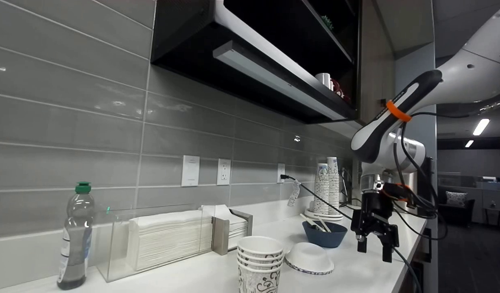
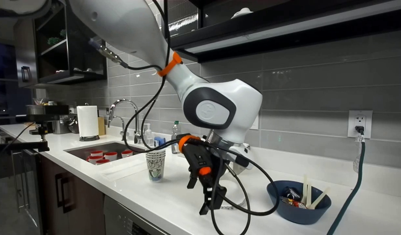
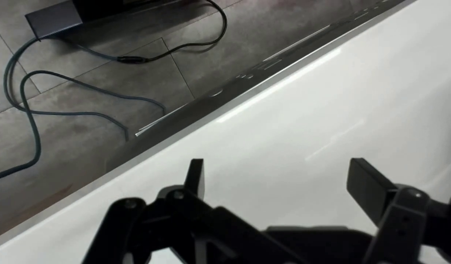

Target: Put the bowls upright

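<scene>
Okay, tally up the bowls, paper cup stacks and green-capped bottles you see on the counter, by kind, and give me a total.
Bowls: 2, a dark blue bowl and an upturned white bowl
Paper cup stacks: 3, a short stack, a tall stack and another tall stack
Green-capped bottles: 1, a clear plastic bottle
Total: 6

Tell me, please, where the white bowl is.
In an exterior view, the white bowl lies upside down, right of the short cup stack, near the blue bowl.

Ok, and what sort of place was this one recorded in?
Most likely a kitchenette, perhaps in an office: a sink with mugs in it, tall stacks of cups, and folded paper towels.
</scene>
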